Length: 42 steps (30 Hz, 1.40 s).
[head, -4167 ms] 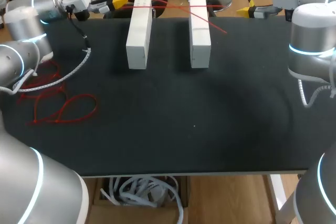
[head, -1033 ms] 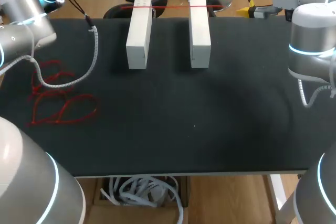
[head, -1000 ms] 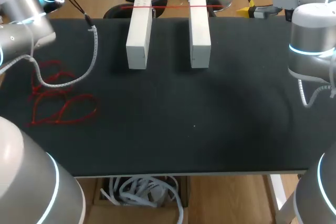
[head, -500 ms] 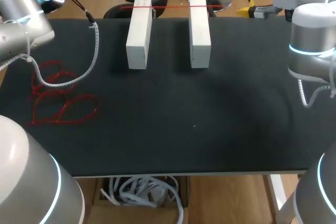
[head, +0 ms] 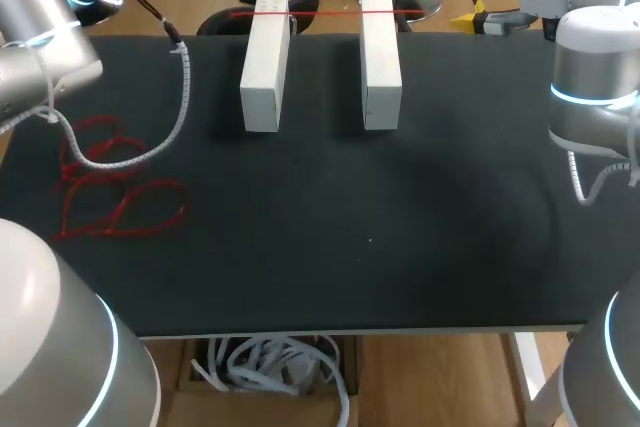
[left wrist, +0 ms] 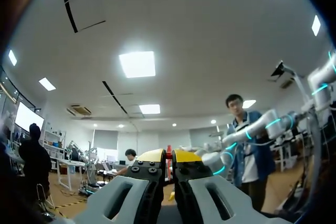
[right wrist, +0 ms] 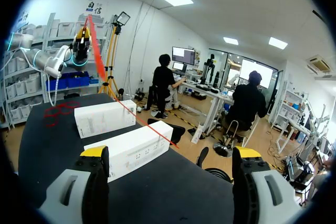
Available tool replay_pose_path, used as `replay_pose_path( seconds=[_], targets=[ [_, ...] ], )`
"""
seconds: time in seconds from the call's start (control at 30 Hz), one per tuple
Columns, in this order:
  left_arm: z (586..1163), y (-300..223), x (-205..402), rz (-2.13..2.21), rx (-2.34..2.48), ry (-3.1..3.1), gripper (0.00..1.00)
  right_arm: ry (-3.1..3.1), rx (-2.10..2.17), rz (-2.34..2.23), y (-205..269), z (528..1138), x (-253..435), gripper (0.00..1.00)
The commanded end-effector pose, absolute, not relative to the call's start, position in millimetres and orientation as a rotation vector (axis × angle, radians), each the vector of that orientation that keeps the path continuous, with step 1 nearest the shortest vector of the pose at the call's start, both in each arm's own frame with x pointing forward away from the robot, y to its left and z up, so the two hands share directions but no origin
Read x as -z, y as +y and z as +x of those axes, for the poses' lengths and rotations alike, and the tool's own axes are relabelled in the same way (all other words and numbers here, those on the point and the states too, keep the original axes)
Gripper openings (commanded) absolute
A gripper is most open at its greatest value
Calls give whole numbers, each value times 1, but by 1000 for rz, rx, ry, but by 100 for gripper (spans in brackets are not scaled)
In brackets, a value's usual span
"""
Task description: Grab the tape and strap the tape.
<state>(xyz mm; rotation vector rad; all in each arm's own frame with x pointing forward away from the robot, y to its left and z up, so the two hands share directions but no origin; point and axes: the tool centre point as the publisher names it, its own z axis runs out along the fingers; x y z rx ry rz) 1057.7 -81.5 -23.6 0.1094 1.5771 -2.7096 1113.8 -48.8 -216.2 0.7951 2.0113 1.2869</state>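
A thin red tape strap point(head: 320, 13) runs straight across the far ends of two white blocks point(head: 265, 62) point(head: 380, 57). My left gripper point(left wrist: 169, 156) is shut on one end of a second red strap, with a red sliver showing between its yellow tips. In the right wrist view the second strap hangs down from that left gripper point(right wrist: 81, 40), and the first lies over both blocks point(right wrist: 126, 148) with a free end past each. My right gripper point(right wrist: 170, 156) point(head: 472, 19) stands open at the table's far right edge, with nothing between its fingers point(right wrist: 94, 153).
A heap of spare red ties point(head: 105, 187) lies on the black table point(head: 370, 237) at the left. The left arm's white spiral cable point(head: 175, 107) hangs over the table's left part.
The left gripper has drawn back to the far left, mostly out of the head view. The strap it holds, slanted across the blocks four seconds ago, is now lifted away from them. The right arm has not moved.
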Motion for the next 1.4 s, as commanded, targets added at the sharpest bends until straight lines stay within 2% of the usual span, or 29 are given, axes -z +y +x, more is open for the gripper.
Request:
replay_pose_path(
  seconds=[0.03,0.77,1.03,1.4],
  targets=[
    [1056,-83,25,103,2713,1546,0,2011,-1290,794,-49,1114,216,100],
    [1056,-83,25,103,2713,1546,0,2011,-1290,794,-49,1114,216,100],
    [1056,-83,25,103,2713,1546,0,1734,-1520,1176,-56,1056,199,100],
    [1056,-83,25,103,2713,1546,0,1701,-1330,1345,-51,999,183,100]
  ],
)
